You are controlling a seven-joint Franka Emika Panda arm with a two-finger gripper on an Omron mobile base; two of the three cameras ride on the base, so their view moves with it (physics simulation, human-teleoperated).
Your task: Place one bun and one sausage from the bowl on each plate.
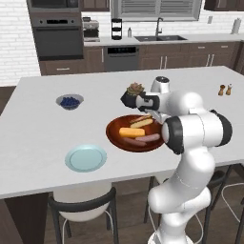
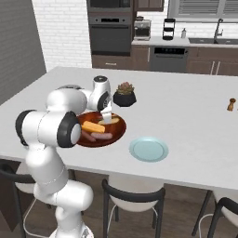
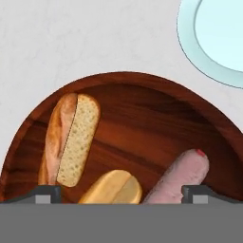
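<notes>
Buns [image 3: 113, 188] and sausages [image 3: 180, 174] lie in the bowl [image 3: 142, 102] on the worktop; both plates [image 3: 213, 35] are bare, so I hover above, fingers [image 3: 46, 194] spread wide to straddle one.

In the hand view, the plate [image 3: 216, 42] is cut off by the top and right edges. The bowl [image 3: 142, 95] continues below the frame, truncating a bun [image 3: 111, 189] and a sausage [image 3: 182, 173]. Finger spacing is wide.

White brick wall [image 1: 14, 43], dark cabinets [image 1: 190, 57]
</notes>
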